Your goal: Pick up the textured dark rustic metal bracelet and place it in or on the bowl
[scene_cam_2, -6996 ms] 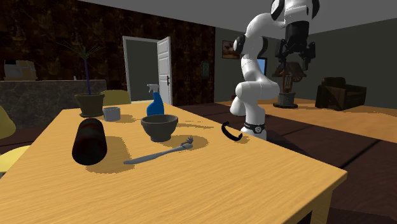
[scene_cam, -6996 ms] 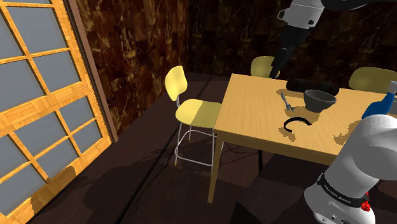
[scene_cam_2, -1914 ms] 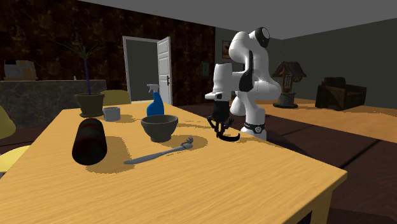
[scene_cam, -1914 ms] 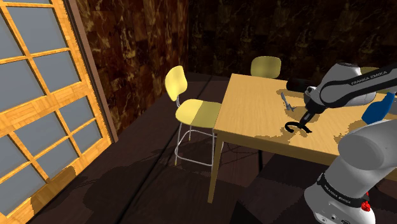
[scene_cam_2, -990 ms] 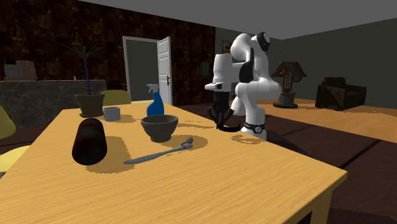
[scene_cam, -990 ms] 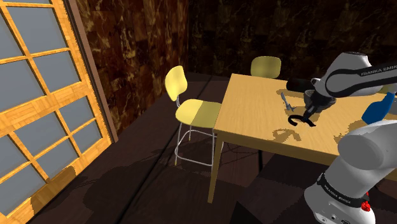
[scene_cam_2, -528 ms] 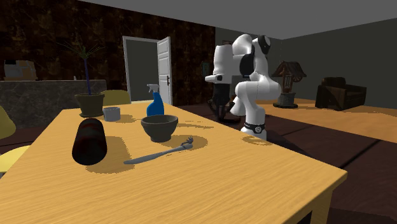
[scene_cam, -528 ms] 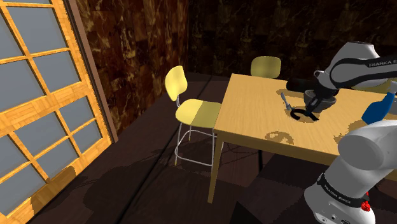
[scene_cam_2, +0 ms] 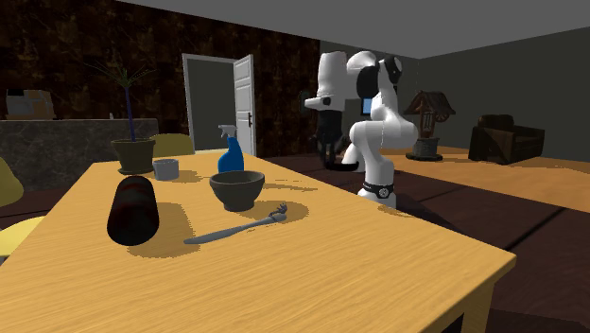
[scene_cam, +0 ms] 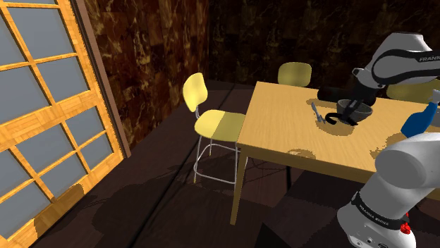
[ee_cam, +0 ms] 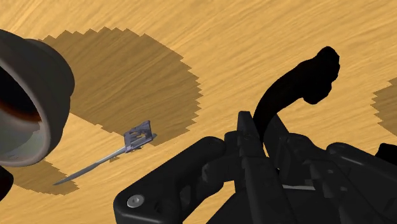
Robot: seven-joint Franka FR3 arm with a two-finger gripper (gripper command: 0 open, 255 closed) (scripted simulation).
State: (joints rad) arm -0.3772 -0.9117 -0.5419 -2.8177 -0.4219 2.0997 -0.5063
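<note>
Since a second ago your gripper [ee_cam: 259, 132] has carried the bracelet [ee_cam: 298, 86] up off the table [scene_cam: 282, 120] toward the bowl [scene_cam_2: 236, 193]. The fingers are clamped on it and it's airborne beside the bowl, not over it. The drop is still to come.

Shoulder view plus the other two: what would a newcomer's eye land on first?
The white arm reaching over the wooden table stands out, its black gripper shut on a dark curved bracelet close to the dark bowl. In the shoulder view, the yellow chair by the table's left end and the big wood-framed glazed panel at far left also draw the eye.
</note>
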